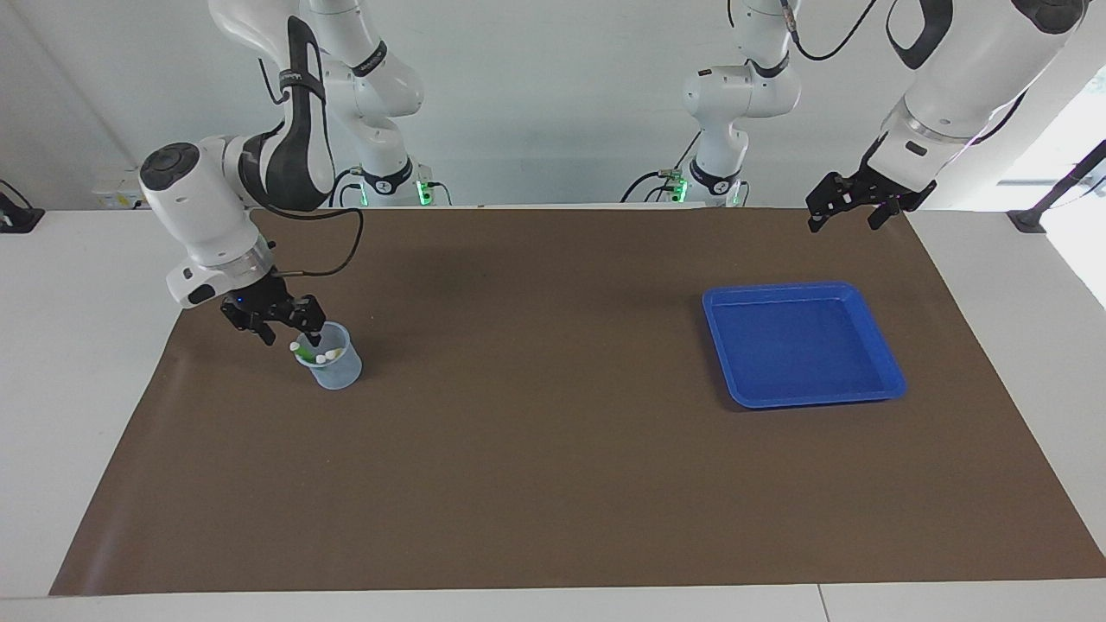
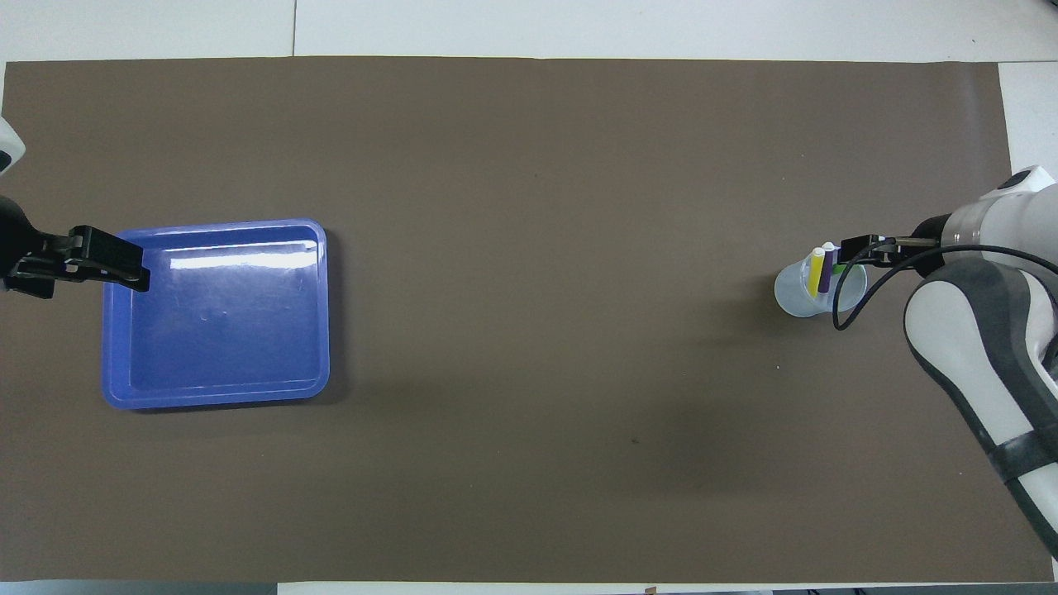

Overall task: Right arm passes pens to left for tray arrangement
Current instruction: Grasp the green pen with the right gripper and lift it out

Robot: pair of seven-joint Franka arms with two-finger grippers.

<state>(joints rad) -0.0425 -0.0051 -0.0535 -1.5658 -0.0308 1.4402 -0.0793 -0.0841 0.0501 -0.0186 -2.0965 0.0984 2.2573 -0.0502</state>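
So the right gripper (image 1: 291, 336) is down at the rim of the little translucent cup (image 1: 335, 370), on the side toward the robots, right at the whitish tip of the green pen (image 1: 301, 352) that leans out over the edge. Its fingers straddle that tip with a gap showing between them, but I honestly can't tell if they're touching the pen or clamped on it. The yellow pen (image 2: 815, 273) and the purple pen (image 2: 826, 269) stand side by side in the same cup, tilted a bit, just beside the gripper, so it's a tight spot. The black cable (image 2: 851, 297) off the right arm's wrist loops down over the cup's edge in the overhead view and covers part of it.

The blue tray (image 1: 881, 380) sits well apart from all this, toward the left arm's end of the table, lying flat on the brown mat (image 1: 536, 484). The left gripper (image 1: 842, 216) waits up in the air over the tray, fingers spread apart, holding nothing. The two arms' white bases (image 1: 734, 95) with green lights stand at the robots' end of the table (image 1: 78, 345).
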